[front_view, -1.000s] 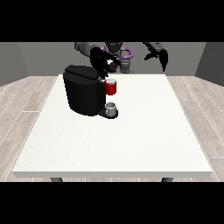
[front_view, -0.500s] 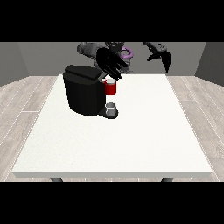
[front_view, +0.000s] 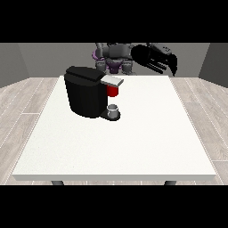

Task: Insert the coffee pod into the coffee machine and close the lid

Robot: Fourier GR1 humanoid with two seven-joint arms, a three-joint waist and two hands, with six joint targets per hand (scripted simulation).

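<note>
The black coffee machine (front_view: 87, 95) stands on the white table (front_view: 133, 142), left of the middle. Its silver-edged lid (front_view: 111, 81) lies flat and down over the brew head. Below the lid a red part (front_view: 113, 91) shows; whether it is the coffee pod I cannot tell. A small grey cup (front_view: 113, 110) sits on the machine's base. The hands at the view's right (front_view: 153, 58) hang above the table's far edge, well right of the machine, fingers (front_view: 171, 67) stretched and holding nothing. No hand shows at the view's left.
The robot's grey and purple torso (front_view: 116, 55) stands behind the table's far edge. Wooden floor surrounds the table, and white tabletop stretches in front of and right of the machine.
The hand that hovered over the machine's lid has pulled away and now shows at the view's right, beside the other hand. The lid now shows uncovered and down. The other hand has barely shifted.
</note>
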